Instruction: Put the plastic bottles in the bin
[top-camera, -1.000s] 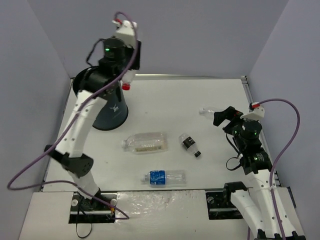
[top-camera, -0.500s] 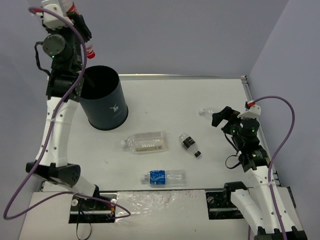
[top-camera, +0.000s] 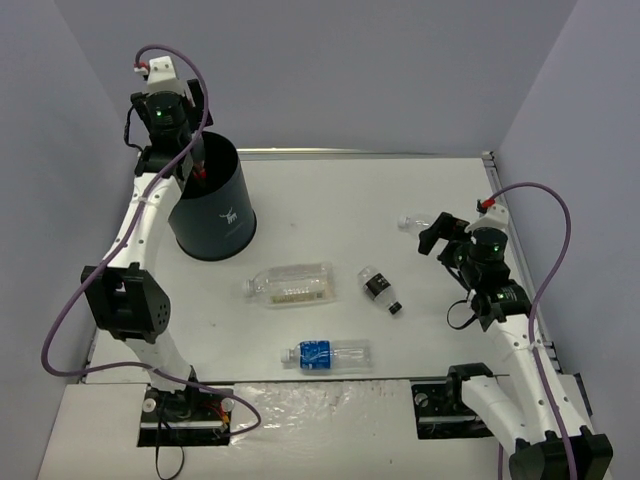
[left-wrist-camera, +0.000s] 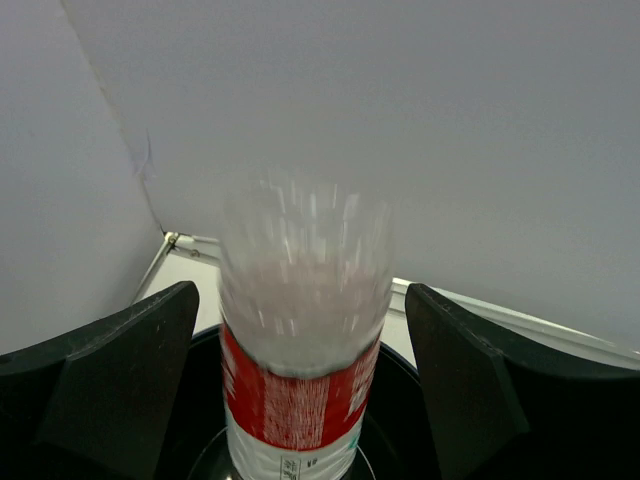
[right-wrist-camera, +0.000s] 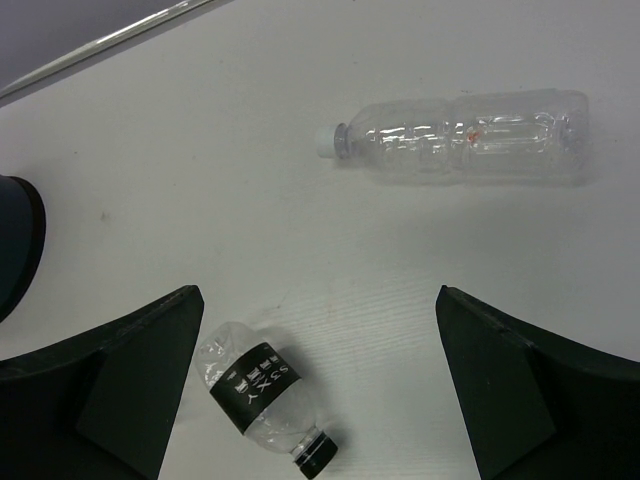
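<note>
Left gripper (top-camera: 198, 168) hangs over the mouth of the tall round dark blue-black bin (top-camera: 215, 215) at the far left corner of the white table (top-camera: 330, 200). Its fingers (left-wrist-camera: 110, 370) are spread apart, and look, a clear plastic bottle with a red label (left-wrist-camera: 295, 405) sits upright between them, blurred, touching neither, its lower end inside the rim. By the right edge the right gripper (right-wrist-camera: 318, 320) hovers, fingers wide apart, gripping nothing, with a plain clear bottle (right-wrist-camera: 460, 135) lying just beyond. Mid-table lie a wide ribbed clear bottle (top-camera: 290, 284) and a small black-labelled bottle (top-camera: 380, 290); a blue-labelled bottle (top-camera: 330, 354) lies by the near edge.
</note>
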